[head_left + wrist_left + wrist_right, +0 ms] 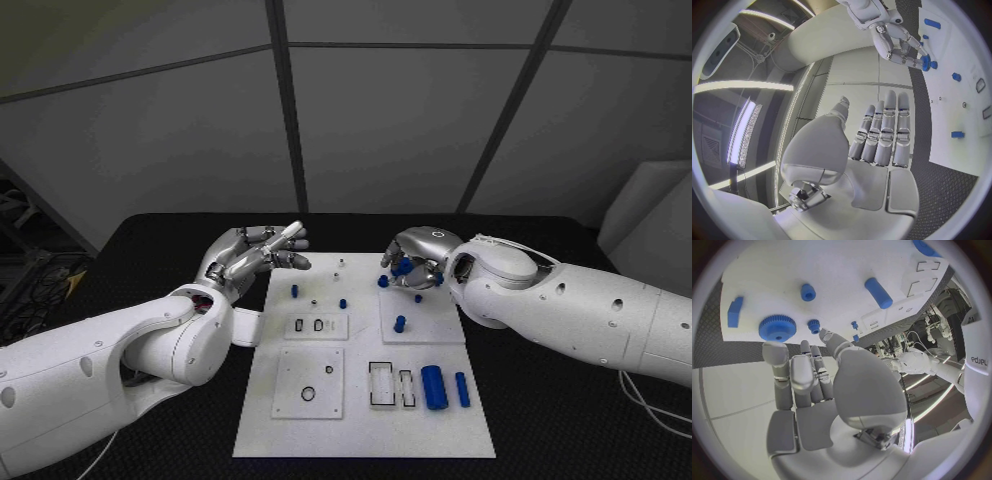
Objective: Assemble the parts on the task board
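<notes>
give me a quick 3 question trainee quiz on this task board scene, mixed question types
1. True or false: the left hand holds a blue part.
2. Which hand is nearest the blue toothed gear? A) left B) right
3. Fill in: the two long blue cylinders lie side by side on the white plate task board at the corner nearest the robot's ____ arm.

Key: 1 false, its fingers are spread and empty; 2 B; 3 right.

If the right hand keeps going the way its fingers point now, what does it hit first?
Most likely the large blue gear: the right hand has its fingertips aimed at it on the task board, close by. Whether they already touch is unclear.
</notes>
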Robot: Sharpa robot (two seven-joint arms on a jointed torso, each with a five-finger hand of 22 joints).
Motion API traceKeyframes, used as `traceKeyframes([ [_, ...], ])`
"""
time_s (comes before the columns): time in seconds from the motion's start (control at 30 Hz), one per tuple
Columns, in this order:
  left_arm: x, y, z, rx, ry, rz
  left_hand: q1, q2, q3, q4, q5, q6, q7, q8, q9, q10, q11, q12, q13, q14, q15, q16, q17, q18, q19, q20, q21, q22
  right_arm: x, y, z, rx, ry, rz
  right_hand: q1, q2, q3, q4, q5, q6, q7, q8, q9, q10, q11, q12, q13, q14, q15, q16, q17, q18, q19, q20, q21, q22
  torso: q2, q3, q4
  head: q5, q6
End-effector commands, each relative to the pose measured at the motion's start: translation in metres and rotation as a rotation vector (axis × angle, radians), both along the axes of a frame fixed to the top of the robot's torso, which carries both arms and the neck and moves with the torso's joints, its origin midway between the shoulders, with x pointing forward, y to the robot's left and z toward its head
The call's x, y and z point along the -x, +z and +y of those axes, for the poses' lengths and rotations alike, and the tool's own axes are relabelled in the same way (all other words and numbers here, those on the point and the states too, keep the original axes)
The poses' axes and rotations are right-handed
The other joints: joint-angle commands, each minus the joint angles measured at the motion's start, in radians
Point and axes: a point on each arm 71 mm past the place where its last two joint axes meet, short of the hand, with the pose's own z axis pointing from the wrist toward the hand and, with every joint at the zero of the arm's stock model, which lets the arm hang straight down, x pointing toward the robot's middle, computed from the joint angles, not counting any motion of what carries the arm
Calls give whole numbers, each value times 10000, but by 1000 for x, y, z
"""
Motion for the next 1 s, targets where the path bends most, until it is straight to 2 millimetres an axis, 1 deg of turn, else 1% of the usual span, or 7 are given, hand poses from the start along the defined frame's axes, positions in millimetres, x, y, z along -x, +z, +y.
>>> traceKeyframes([
  [0.03,1,2,-2,-9,-231,-102,67,34,-19,-64,-2,72,3,-43,-23,45,2,-89,-14,-28,12,76,37,-119,53,-10,81,19,-1,0,1,422,-58,-23,17,-89,58,32,37,-25,-74,-40,3,-38,-27,1,14,406,34,128,140,-172,125,6,119,152,30,1,-4,0,-12],
  [0.13,1,2,-3,-3,-255,-94,67,34,-19,-64,-2,72,3,-43,-23,45,2,-89,-14,-28,12,76,37,-119,53,-10,81,19,-2,-1,3,476,-42,30,26,-66,108,72,42,-17,-80,-31,7,1,-38,19,21,412,25,265,294,-199,187,10,259,340,37,-9,8,-8,-14],
  [0.3,1,2,-3,2,-281,-83,59,42,-27,-62,-2,70,11,-55,-28,43,7,-103,-18,-40,14,87,55,-121,50,-10,91,25,-4,-2,5,519,-25,96,30,-41,166,118,46,0,-83,-23,12,49,-55,35,27,413,10,382,416,-225,250,13,398,524,40,0,13,10,-42],
  [0.4,1,2,-3,0,-283,-77,52,49,-34,-61,-1,69,18,-66,-32,40,12,-116,-21,-50,17,98,72,-122,46,-10,99,30,-5,-3,7,576,-20,172,31,-23,207,151,52,19,-85,-17,15,88,-68,47,31,414,-1,459,497,-239,284,16,478,628,48,-8,4,7,-48],
  [0.53,2,2,-2,0,-300,-62,48,55,-41,-63,-1,64,27,-79,-37,33,19,-133,-25,-64,21,108,91,-124,41,-9,108,36,-7,-4,11,633,-2,249,23,-5,253,193,57,34,-77,-16,17,141,-82,62,35,412,-10,529,569,-254,315,18,559,734,47,1,18,21,-73],
  [0.8,2,2,-3,0,-377,24,40,63,-51,-63,-2,60,35,-94,-43,26,26,-152,-29,-81,27,120,113,-126,33,-7,117,42,-10,-6,17,699,48,400,17,28,363,280,59,110,-57,2,27,289,-132,99,46,417,-49,707,764,-296,412,16,770,1028,64,-7,23,16,-59],
  [1.0,2,2,-3,-6,-400,66,34,68,-55,-60,-1,60,35,-99,-45,26,27,-158,-30,-88,29,125,122,-127,29,-6,121,44,-11,-9,20,826,75,567,47,41,471,324,69,200,-22,20,38,440,-186,134,58,419,-94,831,886,-325,481,3,928,1240,68,3,15,37,-114],
])
